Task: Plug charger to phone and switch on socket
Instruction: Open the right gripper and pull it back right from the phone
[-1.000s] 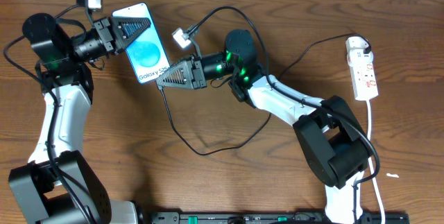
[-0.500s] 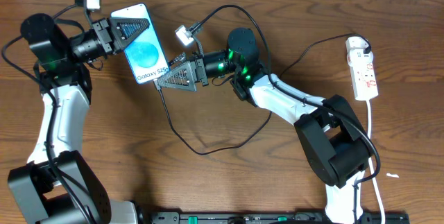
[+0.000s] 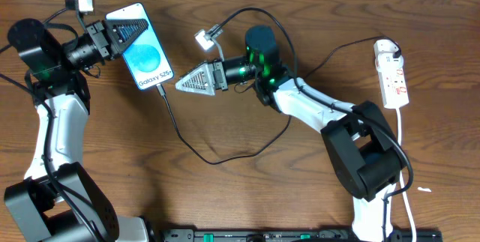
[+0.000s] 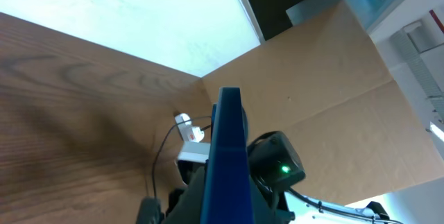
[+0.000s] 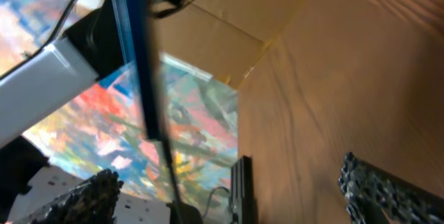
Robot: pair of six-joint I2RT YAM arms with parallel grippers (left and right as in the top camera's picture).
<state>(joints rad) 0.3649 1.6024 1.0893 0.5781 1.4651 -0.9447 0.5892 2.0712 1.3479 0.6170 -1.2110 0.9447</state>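
My left gripper (image 3: pixel 126 29) is shut on the top of the phone (image 3: pixel 144 53), a slim blue-screened handset lifted off the table at the back left. In the left wrist view the phone (image 4: pixel 228 156) stands edge-on between the jaws. The charger (image 3: pixel 186 141), a thin black cable, meets the phone's lower edge and loops across the table toward the socket (image 3: pixel 394 74), a white strip at the far right. My right gripper (image 3: pixel 184 84) is open just right of the phone's lower end, holding nothing. In the right wrist view the phone (image 5: pixel 134 57) and charger (image 5: pixel 166 172) hang between wide-apart fingers (image 5: pixel 385 191).
The socket's white cord (image 3: pixel 403 152) runs down the right side to the front edge. A black bar (image 3: pixel 285 235) lies along the table's front. A cardboard wall (image 4: pixel 326 85) stands behind the table.
The right gripper opened and let go of the charger's tip, which now stays at the phone's lower edge. The left gripper carried the phone a little left, away from the right gripper.
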